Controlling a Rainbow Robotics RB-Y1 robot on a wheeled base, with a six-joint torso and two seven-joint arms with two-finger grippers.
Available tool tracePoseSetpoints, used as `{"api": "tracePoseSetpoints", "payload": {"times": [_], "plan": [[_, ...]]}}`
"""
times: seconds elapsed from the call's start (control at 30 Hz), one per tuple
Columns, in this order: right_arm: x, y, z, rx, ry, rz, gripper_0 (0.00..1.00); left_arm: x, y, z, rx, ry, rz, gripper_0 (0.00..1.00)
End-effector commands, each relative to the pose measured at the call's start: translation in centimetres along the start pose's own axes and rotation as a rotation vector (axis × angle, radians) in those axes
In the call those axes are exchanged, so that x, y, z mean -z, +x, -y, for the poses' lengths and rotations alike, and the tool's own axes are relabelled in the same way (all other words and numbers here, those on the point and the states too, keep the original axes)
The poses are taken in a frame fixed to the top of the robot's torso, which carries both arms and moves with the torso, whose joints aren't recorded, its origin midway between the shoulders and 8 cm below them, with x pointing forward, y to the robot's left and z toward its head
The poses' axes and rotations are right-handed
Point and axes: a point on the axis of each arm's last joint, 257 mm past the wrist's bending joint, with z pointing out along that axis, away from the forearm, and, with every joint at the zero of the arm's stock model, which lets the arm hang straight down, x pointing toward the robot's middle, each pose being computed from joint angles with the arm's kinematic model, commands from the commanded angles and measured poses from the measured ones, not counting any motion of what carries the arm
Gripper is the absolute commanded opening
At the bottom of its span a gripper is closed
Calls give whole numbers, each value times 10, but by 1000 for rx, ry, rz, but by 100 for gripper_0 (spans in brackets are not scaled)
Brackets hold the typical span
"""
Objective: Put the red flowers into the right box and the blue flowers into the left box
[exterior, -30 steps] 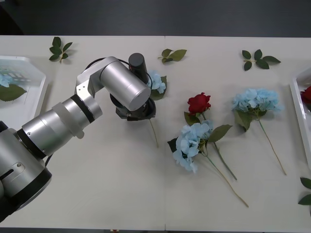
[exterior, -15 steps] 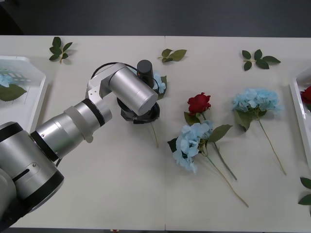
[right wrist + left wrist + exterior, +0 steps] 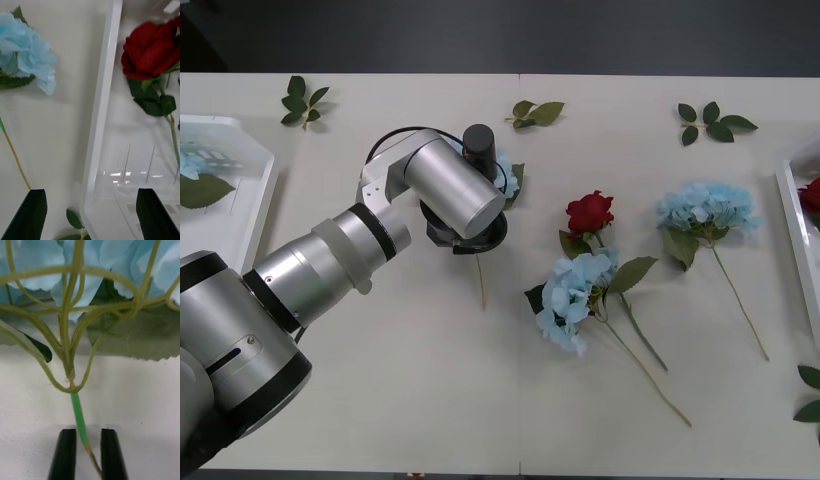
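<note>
Gripping so far down a thin stem (image 3: 79,416) invites trouble: could slip out between the black fingers (image 3: 62,453) once lifted, since the heavy blue flower head (image 3: 93,273) sits well beyond the pinch point and would swing or droop. Could also twist in the hold and drag its broad leaf (image 3: 138,333) across the surface (image 3: 430,380). Might snag on the rim of the left box (image 3: 255,215), well off to the robot's left, where one blue flower (image 3: 192,165) already lies. Worth noting too that the remaining flowers lie close together: a red rose (image 3: 590,212) touching another blue flower (image 3: 572,295) at mid-surface, a further blue one (image 3: 708,208) beside them.

Left claw (image 3: 87,444) nearly together, closing on the green stem just below where it branches, stem passing straight down the narrow gap; from the front, hidden under the wrist (image 3: 465,225) with a bit of blue head (image 3: 502,175) peeking out beyond and stem trailing toward the robot.

Right claw (image 3: 90,213) spread wide, holding nothing, hovering over the rim of the right box (image 3: 101,112), with a red rose (image 3: 150,48) lying inside and a blue flower (image 3: 24,52) outside on the surface.
</note>
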Motion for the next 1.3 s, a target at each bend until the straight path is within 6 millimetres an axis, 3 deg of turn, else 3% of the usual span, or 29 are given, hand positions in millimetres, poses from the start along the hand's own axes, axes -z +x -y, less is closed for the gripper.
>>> {"api": "tracePoseSetpoints", "payload": {"times": [0.03,0.23,0.43,0.77,0.93,1.3], "plan": [[-7,-17,-28,34,20,17,69,22,-31,17,-43,8,84,0],[-36,-20,-51,124,100,15,69,46,-49,10,-90,5,140,0],[-63,-23,-77,125,103,27,69,85,-60,-14,-154,-44,177,0],[-88,-26,-104,98,77,54,69,121,-69,-53,-192,-31,235,0],[-100,-24,-116,104,59,66,69,143,-72,-96,-197,-17,216,0],[-121,-28,-131,90,40,75,69,200,-71,-233,-158,-115,174,0]]}}
